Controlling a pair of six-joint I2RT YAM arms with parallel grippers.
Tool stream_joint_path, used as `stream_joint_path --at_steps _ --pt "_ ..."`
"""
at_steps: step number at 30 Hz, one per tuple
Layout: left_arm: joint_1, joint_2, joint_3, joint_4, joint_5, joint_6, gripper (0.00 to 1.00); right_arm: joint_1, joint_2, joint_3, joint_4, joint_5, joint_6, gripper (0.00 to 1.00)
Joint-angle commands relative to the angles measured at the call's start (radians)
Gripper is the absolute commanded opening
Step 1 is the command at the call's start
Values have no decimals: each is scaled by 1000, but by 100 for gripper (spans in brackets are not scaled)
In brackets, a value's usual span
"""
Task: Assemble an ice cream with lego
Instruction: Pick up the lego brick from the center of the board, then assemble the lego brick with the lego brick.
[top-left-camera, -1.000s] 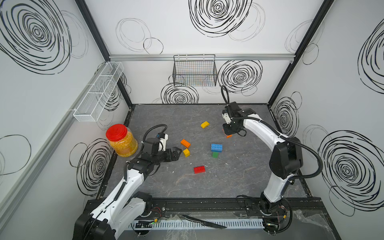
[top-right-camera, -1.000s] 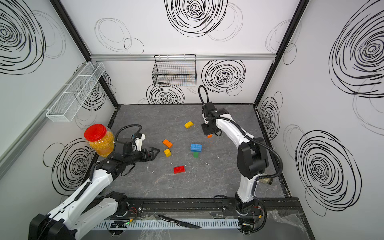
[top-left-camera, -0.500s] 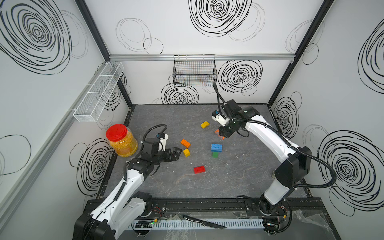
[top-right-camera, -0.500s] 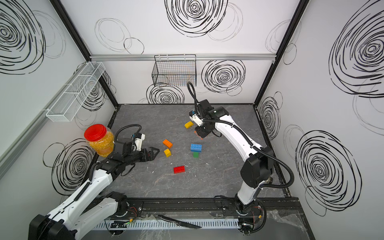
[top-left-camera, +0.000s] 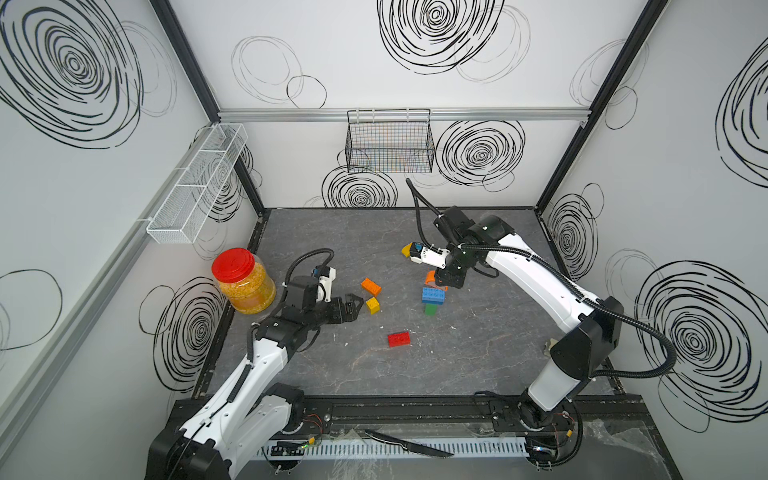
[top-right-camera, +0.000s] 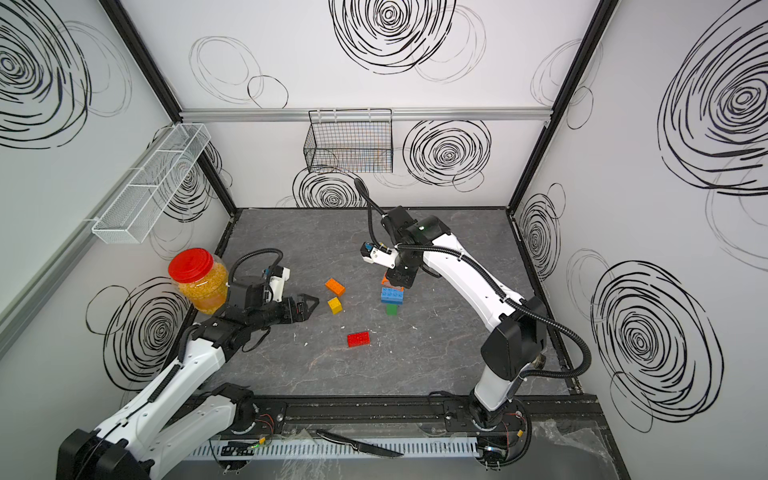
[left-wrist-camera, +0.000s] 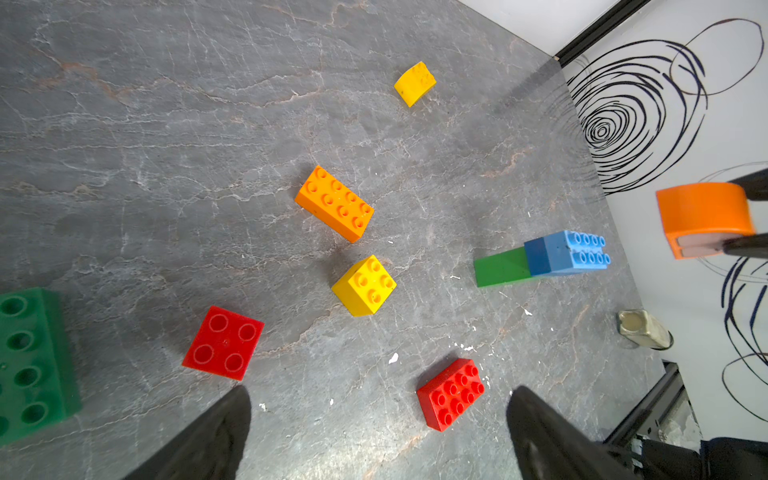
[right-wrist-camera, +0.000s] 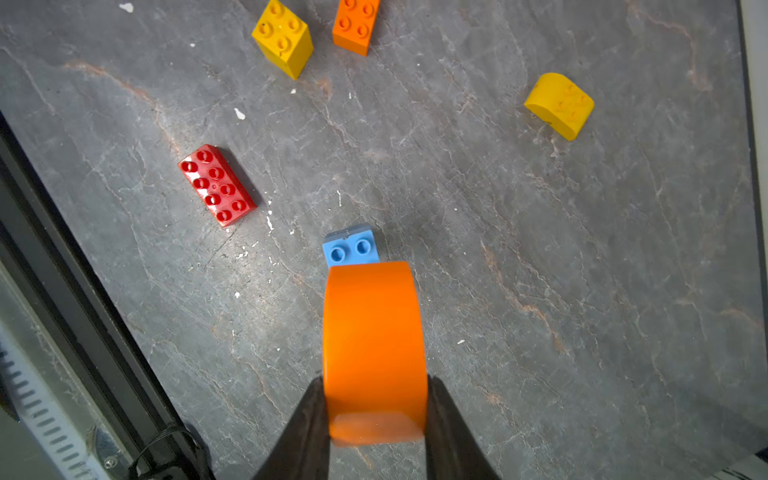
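Rounded orange brick (right-wrist-camera: 374, 353) is being clamped in the closed right gripper (right-wrist-camera: 376, 395), hanging above the blue brick (top-left-camera: 432, 295).
The blue brick is sitting on a green brick (top-left-camera: 431, 309) mid-table; the left gripper (left-wrist-camera: 378, 395) is hovering wide open and empty near a yellow brick (top-left-camera: 372, 305), with a red brick (top-left-camera: 399, 339) lying apart.

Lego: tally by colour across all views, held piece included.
Red: 2
Orange: 2
Yellow: 2
Green: 2
Blue: 1
Total: 9
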Motion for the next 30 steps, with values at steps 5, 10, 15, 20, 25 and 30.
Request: stream_joint_path --at_steps 5,10,15,20,25,30 --pt "7 -1 -1 30 10 0 99 3 -68 7 23 -87 -145 0" --pt "7 0 -3 31 10 0 99 -19 -2 19 -38 -98 -153 0" --pt "5 0 -4 30 4 0 99 -35 8 3 -39 -98 -157 0" --pt "7 8 -1 29 8 0 99 -35 16 -17 -33 -83 -163 0" --pt "7 7 -4 32 7 0 99 -26 26 -50 -18 -37 -170 0" --pt "7 11 -4 31 8 0 99 -20 40 -41 -10 -25 -175 0"
